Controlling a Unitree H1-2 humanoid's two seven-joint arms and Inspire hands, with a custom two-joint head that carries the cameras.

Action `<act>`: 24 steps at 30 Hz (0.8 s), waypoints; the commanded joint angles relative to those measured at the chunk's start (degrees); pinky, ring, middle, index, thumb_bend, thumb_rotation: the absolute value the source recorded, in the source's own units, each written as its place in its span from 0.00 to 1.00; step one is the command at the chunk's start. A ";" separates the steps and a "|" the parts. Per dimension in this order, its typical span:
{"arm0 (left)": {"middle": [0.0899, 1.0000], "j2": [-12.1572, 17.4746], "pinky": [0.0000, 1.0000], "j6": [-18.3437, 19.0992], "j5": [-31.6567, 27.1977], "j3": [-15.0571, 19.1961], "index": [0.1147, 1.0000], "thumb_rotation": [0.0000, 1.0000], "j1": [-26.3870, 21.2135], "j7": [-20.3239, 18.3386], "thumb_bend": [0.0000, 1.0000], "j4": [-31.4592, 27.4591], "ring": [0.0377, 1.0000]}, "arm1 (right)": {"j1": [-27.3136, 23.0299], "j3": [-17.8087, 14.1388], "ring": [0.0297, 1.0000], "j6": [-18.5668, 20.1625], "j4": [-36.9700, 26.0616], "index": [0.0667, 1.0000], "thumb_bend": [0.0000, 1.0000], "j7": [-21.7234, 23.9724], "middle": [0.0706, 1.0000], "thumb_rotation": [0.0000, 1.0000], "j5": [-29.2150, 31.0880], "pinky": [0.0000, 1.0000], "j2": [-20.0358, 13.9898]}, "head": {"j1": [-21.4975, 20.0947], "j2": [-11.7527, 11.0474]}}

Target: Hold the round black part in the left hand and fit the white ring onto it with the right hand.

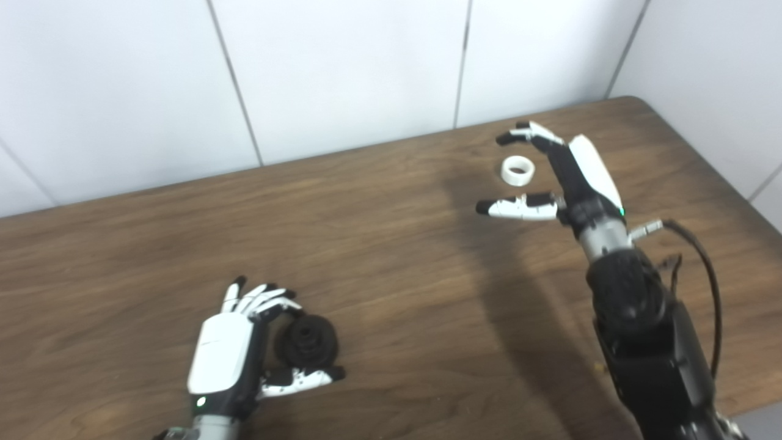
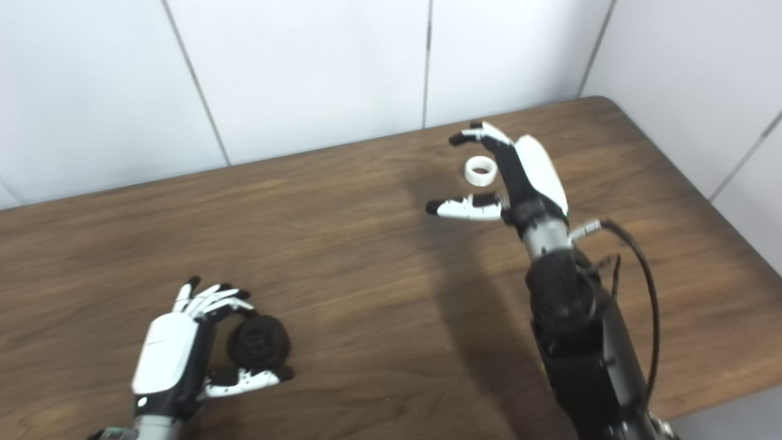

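The round black part [image 1: 307, 342] lies on the brown table [image 1: 391, 256] at the front left. My left hand [image 1: 229, 354] sits beside it with fingers [image 1: 269, 300] curved over its far side and the thumb along its near side, not clamped. The white ring [image 1: 517, 170] lies flat on the table at the back right. My right hand [image 1: 565, 174] hovers open at the ring: its fingers arch past the ring's far side and its thumb points left on the near side. The ring lies free in the gap, close to the palm.
White wall panels [image 1: 342, 73] rise directly behind the table's far edge. The right table edge [image 1: 715, 165] runs close past my right arm [image 1: 641, 342], which trails a black cable [image 1: 708, 287].
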 commanded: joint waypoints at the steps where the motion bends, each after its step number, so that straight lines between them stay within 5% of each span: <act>1: 0.72 1.23 1.00 -0.95 -0.40 0.48 0.42 0.05 1.23 0.86 0.52 1.74 0.84 | -3.15 -0.88 0.93 -0.45 0.37 0.68 0.79 1.61 0.91 0.18 -1.99 0.88 -2.29 | -0.24 0.05; 14: 0.72 1.52 1.00 -0.42 0.67 0.18 0.42 0.05 1.61 0.44 0.52 4.18 0.83 | -8.71 -0.87 0.91 -0.49 7.58 0.66 0.80 3.04 0.89 0.20 -3.69 0.83 -6.85 | -0.49 -0.04; 24: 0.71 1.42 1.00 -1.63 1.80 -0.50 0.42 0.05 1.31 4.02 0.52 8.26 0.82 | -10.59 -1.64 0.91 -0.46 10.86 0.69 0.85 5.33 0.89 0.19 -4.71 0.85 -6.74 | -0.21 -1.23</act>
